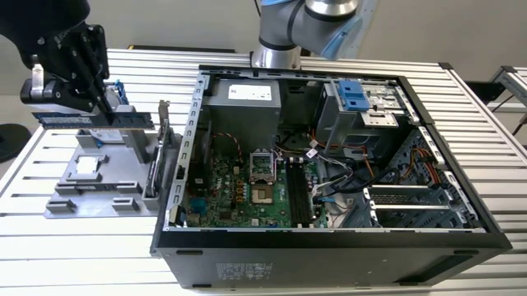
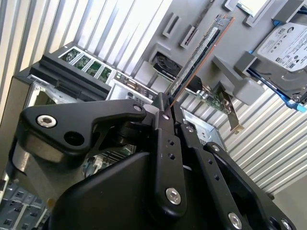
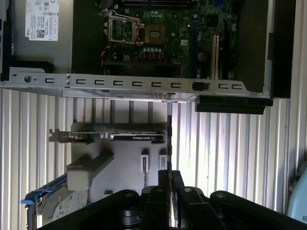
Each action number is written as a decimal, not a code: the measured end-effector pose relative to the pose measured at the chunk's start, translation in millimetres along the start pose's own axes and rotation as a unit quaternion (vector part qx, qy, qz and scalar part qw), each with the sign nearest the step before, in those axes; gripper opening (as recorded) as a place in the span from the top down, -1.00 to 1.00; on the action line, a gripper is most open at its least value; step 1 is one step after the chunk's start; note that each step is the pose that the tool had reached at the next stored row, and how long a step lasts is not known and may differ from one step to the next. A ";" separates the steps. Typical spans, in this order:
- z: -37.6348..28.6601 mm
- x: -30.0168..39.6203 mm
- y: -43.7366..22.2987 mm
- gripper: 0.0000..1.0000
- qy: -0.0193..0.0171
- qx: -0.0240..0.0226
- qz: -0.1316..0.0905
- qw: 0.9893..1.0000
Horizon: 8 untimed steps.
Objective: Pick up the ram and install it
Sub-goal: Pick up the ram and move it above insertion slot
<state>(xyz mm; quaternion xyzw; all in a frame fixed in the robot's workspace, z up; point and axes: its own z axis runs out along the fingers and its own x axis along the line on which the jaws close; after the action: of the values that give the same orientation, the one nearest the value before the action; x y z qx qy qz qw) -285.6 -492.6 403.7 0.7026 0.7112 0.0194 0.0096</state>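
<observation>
In the exterior view my black gripper hangs at the far left, above the grey parts holder, shut on the ram. The ram is a long, narrow blue-green stick held level, clear of the holder. The second wrist view has the ram running out from between the shut fingertips. Edge-on in the first wrist view, the ram rises from the gripper toward the open computer case. The motherboard's memory slots lie inside the case, to the exterior view's right of the gripper.
The open case lies on its side on a slatted metal table. On the holder stand an upright expansion card and a silver hard drive in a blue bracket. Cables and drive cages fill the case's right half.
</observation>
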 end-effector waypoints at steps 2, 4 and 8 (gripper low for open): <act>0.1 0.0 1.6 1.00 0.000 0.000 0.000 1.000; 0.1 0.0 3.0 1.00 0.000 0.000 0.000 1.000; 0.2 -0.1 5.9 1.00 0.000 0.000 0.000 1.000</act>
<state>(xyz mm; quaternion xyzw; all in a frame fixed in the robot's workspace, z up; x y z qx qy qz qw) -279.7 -492.6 403.7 0.7026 0.7113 0.0194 0.0096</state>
